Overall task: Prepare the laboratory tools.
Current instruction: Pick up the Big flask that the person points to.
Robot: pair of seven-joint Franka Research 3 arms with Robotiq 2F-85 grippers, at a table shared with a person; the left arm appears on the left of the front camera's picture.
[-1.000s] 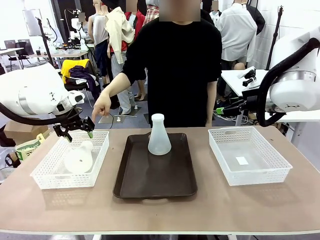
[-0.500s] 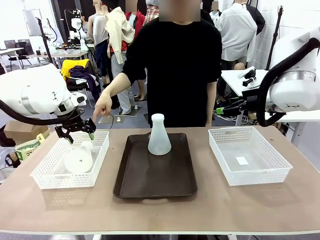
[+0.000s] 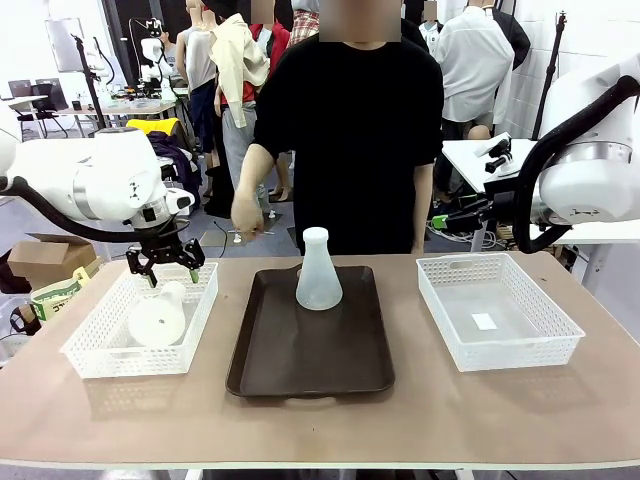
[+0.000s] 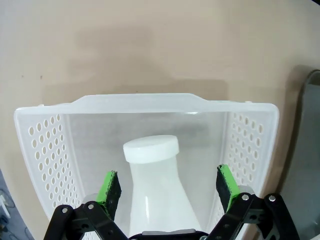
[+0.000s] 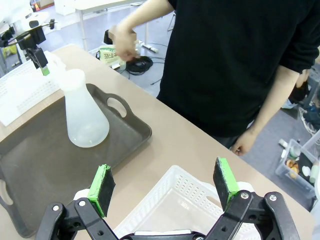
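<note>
One frosted conical flask [image 3: 319,271] stands upright on the dark brown tray [image 3: 310,360], also seen in the right wrist view as a flask [image 5: 85,112]. A second flask [image 3: 160,314] lies tilted in the left white basket [image 3: 95,345], neck pointing away from me. My left gripper [image 3: 166,270] hovers open just above that flask's neck; its wrist view shows the flask [image 4: 157,185] between the green pads [image 4: 109,186]. My right gripper [image 5: 164,182] is open and holds nothing, above the right basket [image 3: 500,310].
A person in black stands at the far side of the table, one hand [image 3: 247,212] raised above the far edge, left of the tray. The right basket holds a small white slip [image 3: 484,321].
My left gripper has shifted right and slightly down, over the flask in the left basket. The person's hand has pulled back from the basket toward the body.
</note>
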